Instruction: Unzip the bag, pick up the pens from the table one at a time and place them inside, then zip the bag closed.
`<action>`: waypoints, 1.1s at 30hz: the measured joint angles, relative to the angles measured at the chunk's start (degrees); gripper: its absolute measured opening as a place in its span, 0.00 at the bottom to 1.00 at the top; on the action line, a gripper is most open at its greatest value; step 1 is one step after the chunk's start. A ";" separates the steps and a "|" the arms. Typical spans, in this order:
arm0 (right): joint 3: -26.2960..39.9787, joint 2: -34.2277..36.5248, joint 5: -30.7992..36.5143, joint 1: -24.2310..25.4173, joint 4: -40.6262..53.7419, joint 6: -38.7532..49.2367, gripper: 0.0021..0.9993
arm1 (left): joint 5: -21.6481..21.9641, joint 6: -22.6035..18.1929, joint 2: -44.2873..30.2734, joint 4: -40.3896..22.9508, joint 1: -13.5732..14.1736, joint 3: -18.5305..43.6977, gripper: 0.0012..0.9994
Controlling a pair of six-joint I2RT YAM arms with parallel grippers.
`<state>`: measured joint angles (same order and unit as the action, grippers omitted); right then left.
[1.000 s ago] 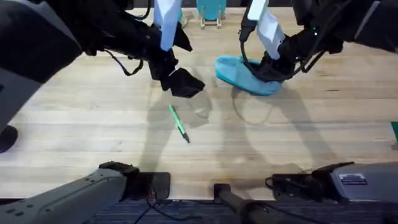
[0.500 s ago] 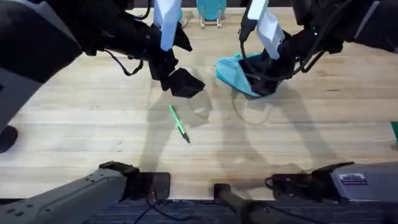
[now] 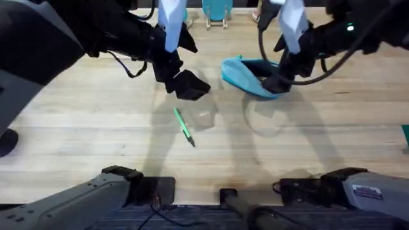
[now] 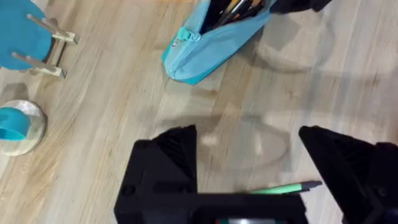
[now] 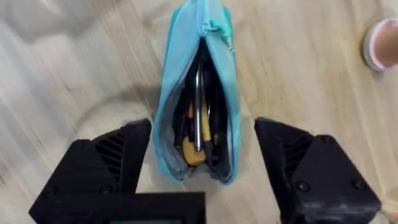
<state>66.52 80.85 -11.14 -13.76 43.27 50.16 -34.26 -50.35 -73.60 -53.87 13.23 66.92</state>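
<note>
The teal bag [image 3: 243, 71] lies at the table's far middle with its zipper open; in the right wrist view the bag [image 5: 177, 68] shows dark pens and a yellow piece inside. My right gripper [image 5: 199, 177] hangs open above the bag's near end, a finger on each side, and it stands at the bag's right end [image 3: 276, 81] in the overhead view. A green pen [image 3: 184, 126] lies alone on the wood nearer the bases. My left gripper [image 3: 188, 85] hovers open just beyond the green pen [image 4: 283, 188], left of the bag [image 4: 211, 37].
A teal stand with wooden legs [image 3: 217, 11] sits at the far edge. A teal cup on a round pale base stands near it. A pink round object [image 5: 382, 43] lies beyond the bag. A teal item [image 3: 406, 137] pokes in at the right edge.
My right gripper has lifted off the bag and shifted right. The bag's mouth now gapes open. The left arm and green pen have not moved.
</note>
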 joint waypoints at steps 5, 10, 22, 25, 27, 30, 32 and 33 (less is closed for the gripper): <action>0.00 -4.85 -0.43 -0.07 0.25 -6.70 1.00 | 0.00 0.00 0.00 -1.69 0.00 0.00 0.99; 0.00 -9.58 -0.54 -0.07 1.55 -13.25 1.00 | 0.00 0.00 0.00 -2.38 0.00 0.00 0.99; 0.00 -11.18 -0.69 -0.07 3.36 -20.15 1.00 | 7.14 17.69 0.00 -1.61 0.00 0.00 0.99; 0.00 -12.11 -0.71 -0.07 4.31 -21.43 1.00 | 11.48 28.88 0.00 -1.77 0.00 0.00 0.99; 0.00 -12.66 -0.71 -0.07 5.09 -21.77 1.00 | 13.63 36.23 0.00 -2.21 0.00 0.00 0.99; 0.00 -13.35 -0.71 -0.07 5.35 -22.11 1.00 | 16.02 47.07 0.00 -3.10 0.00 0.00 0.99; 0.00 -13.73 -0.71 -0.07 5.39 -22.23 1.00 | 16.82 53.52 0.00 -3.94 0.00 0.00 0.99; 0.00 -13.87 -0.71 -0.07 5.39 -22.32 1.00 | 17.15 56.47 0.00 -4.50 0.00 0.00 0.99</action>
<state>66.52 66.98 -11.86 -13.82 48.66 27.84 -17.11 6.12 -73.60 -58.36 13.23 66.92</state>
